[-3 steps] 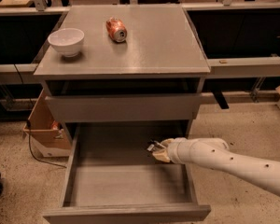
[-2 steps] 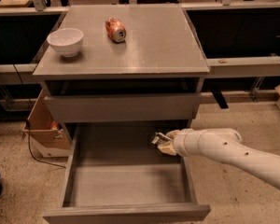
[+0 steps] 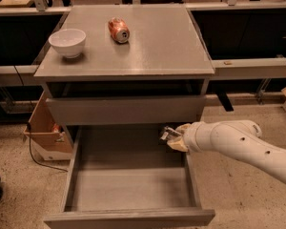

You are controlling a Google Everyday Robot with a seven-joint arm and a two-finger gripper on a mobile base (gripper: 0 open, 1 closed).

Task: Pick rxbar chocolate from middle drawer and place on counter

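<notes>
While the middle drawer [image 3: 128, 190] is pulled wide open, the job looks to me like it's only at the grab stage. The pincer [image 3: 168, 135] sits at the drawer's back right corner, just under the closed drawer front [image 3: 124, 109] above it, with the white arm [image 3: 238, 144] reaching in from the right. Honestly I can't tell if the pincer is clamped on anything or not. The chocolate bar itself I can't make out either: the drawer floor that shows is bare, so my guess is it's tucked right at the pincer in that corner, either hidden or already in its grip. That also means I can't say which way the bar points or how its long side runs. Up on the desk [image 3: 152, 46] there's just a white bowl [image 3: 67, 42] near the left edge and a crushed orange can [image 3: 118, 30] lying on its side, no bar. So lifting it out and setting it down on top is all left to do.
</notes>
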